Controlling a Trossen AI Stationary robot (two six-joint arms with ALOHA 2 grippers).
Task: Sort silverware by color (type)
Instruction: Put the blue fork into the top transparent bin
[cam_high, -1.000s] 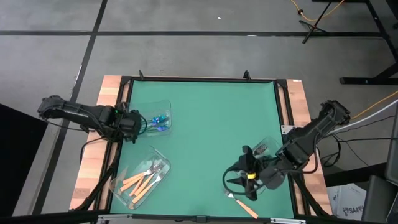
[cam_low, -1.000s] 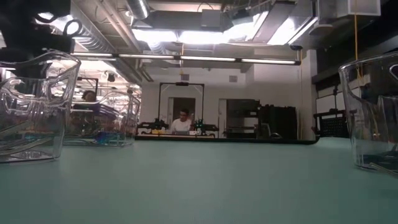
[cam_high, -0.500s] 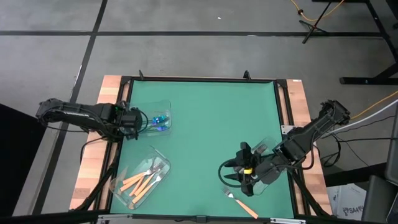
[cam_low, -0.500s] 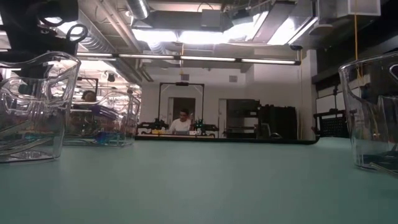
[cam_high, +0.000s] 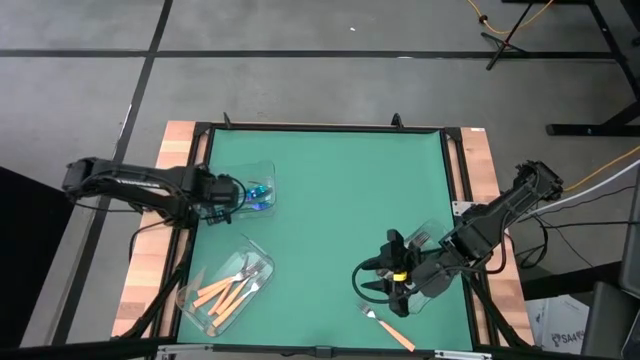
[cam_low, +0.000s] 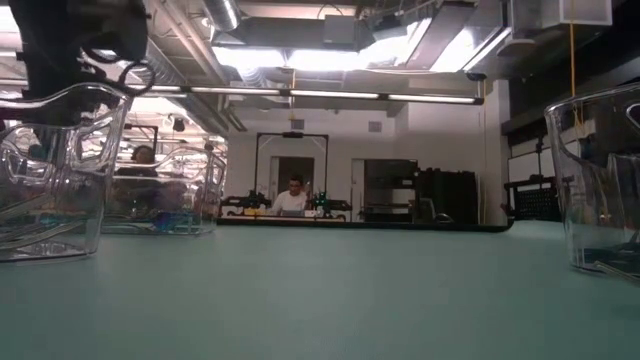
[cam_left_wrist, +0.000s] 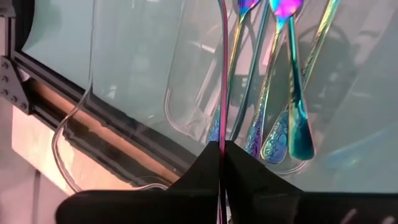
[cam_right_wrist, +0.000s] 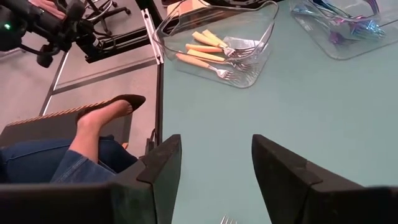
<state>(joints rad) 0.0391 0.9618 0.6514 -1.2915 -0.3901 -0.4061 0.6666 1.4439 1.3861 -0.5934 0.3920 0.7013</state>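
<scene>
Near the left edge of the green surface (cam_high: 340, 200), a clear tray (cam_high: 262, 178) with blue-teal forks (cam_high: 258, 192) inside; left gripper (cam_high: 228, 196) at its rim, fingers (cam_left_wrist: 239, 163) pressed together on a thin blue-teal fork handle (cam_left_wrist: 222, 74) standing in that tray. Closer to the front left corner, another clear tray (cam_high: 196, 288) with orange-handled forks (cam_high: 228, 290). On the right side, a third clear tray (cam_high: 436, 232) under the right arm, contents hard to tell. Right gripper (cam_high: 368, 284) partly open, empty, low over a lone orange-handled fork (cam_high: 388, 324) lying flat near the front edge.
</scene>
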